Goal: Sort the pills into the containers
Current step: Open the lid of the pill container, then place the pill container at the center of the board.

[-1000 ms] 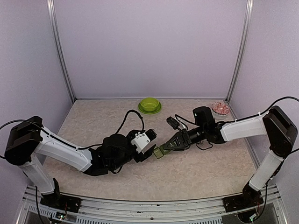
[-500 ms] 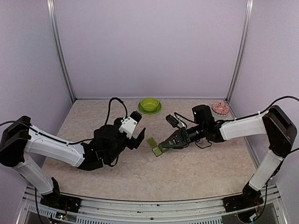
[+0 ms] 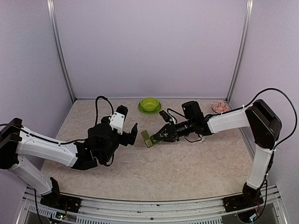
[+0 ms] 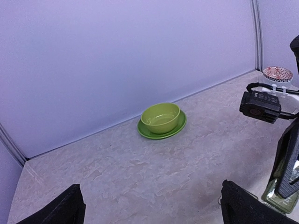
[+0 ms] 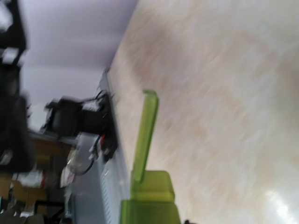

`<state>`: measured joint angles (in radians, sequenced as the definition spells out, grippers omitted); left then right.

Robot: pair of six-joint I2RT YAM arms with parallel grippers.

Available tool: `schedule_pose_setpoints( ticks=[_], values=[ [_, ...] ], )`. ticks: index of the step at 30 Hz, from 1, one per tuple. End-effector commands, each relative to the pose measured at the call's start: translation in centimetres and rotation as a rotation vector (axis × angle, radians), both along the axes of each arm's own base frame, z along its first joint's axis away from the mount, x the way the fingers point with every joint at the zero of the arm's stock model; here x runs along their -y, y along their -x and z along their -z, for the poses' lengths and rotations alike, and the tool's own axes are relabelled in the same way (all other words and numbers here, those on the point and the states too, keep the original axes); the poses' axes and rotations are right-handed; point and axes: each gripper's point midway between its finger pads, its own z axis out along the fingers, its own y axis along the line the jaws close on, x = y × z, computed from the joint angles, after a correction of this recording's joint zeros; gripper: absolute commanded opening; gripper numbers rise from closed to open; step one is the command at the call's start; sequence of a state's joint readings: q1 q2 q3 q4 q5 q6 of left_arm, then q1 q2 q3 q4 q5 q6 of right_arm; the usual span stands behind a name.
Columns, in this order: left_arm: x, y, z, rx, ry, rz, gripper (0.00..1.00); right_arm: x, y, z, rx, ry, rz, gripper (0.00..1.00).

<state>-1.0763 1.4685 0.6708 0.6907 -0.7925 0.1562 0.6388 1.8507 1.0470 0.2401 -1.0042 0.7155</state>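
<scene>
The right gripper [image 3: 158,137] is pinching the dark green pill box [image 3: 146,138] between its closed-in fingers near the middle of the table [image 3: 187,170]; whether the box is resting on the surface or hanging just above it is not showing clearly. The right wrist view is coming through heavily blurred; in it one lid [image 5: 145,133] is standing open, while the compartments below are being cut off by the bottom edge (the gripper's own fingers are not showing there). The left gripper [image 3: 129,122] is hovering near the box, apart from it; its fingers [image 4: 63,210] are standing spread wide and holding nothing, with only their dark tips poking into the bottom of the left wrist view. The pills are proving too small to make out in any view. A lime green bowl [image 4: 161,116] is sitting on a matching saucer [image 4: 179,127] by the back wall; a red-patterned dish [image 4: 277,73] is lying in the far right corner.
</scene>
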Motion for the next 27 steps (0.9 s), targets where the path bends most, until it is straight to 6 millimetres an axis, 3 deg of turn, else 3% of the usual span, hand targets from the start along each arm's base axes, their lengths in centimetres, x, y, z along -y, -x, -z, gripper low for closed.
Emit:
schedule_pose_setpoints(
  ticks=[1, 14, 21, 27],
  values=[
    [-1.9, 0.1, 0.3, -0.031, 0.044, -0.056, 0.99, -1.1, -3.3, 1.8, -0.002, 0.071, 0.082, 0.12],
    [-3.9, 0.9, 1.8, -0.078, 0.064, -0.091, 0.99, -2.3, -11.2, 5.9, -0.043, 0.150, 0.239, 0.14],
    [-4.2, 0.9, 2.2, -0.083, 0.057, -0.105, 0.99, -1.9, -13.7, 8.3, -0.076, 0.189, 0.287, 0.15],
    [-4.2, 0.8, 2.3, -0.084, 0.053, -0.108, 0.99, -1.4, -14.5, 9.5, -0.087, 0.223, 0.308, 0.17]
  ],
)
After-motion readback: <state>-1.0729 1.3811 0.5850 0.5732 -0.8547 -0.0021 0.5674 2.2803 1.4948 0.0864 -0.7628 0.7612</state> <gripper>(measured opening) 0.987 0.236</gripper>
